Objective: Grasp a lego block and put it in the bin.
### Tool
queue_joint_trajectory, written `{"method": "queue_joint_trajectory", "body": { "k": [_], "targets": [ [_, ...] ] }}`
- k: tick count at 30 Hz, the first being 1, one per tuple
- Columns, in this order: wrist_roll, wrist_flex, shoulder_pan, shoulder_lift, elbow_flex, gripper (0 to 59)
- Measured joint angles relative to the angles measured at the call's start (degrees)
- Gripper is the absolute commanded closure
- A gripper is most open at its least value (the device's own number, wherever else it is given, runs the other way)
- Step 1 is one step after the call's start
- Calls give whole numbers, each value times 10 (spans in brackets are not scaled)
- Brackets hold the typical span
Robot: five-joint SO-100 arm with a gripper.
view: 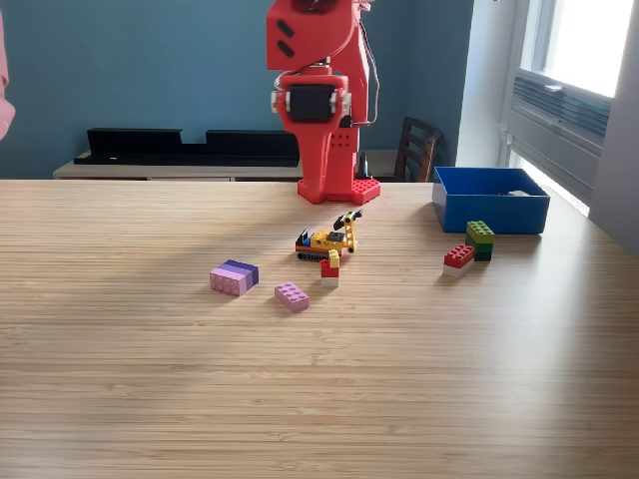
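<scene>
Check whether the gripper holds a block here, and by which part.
Cannot be told: the gripper points down near the arm's base, its tip hidden. No block shows in it.

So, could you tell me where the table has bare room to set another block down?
The whole near strip of the table is bare, as is the exterior view's left, beyond the pink and purple block. It is crowded mid-table around the yellow toy vehicle and beside the bin, where the green block and the red block sit.

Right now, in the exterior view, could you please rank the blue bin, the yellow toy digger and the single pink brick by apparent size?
1. Bin, clearly largest.
2. Digger.
3. Pink brick, smallest, though it lies nearer the camera than the other two, so the gap to the digger may be understated.
</scene>
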Motion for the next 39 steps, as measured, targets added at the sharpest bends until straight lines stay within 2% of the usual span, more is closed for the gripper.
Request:
{"method": "queue_joint_trajectory", "body": {
  "k": [8,15,20,25,27,32,39],
  "targets": [
    [60,-97,152,4,76,585],
    [92,-156,190,4,117,584],
    [92,-160,182,4,117,470],
    [92,-160,149,4,142,329],
    [92,-160,134,4,155,296],
    [80,-160,106,4,173,263],
    [59,-160,109,4,173,254]
  ]
}}
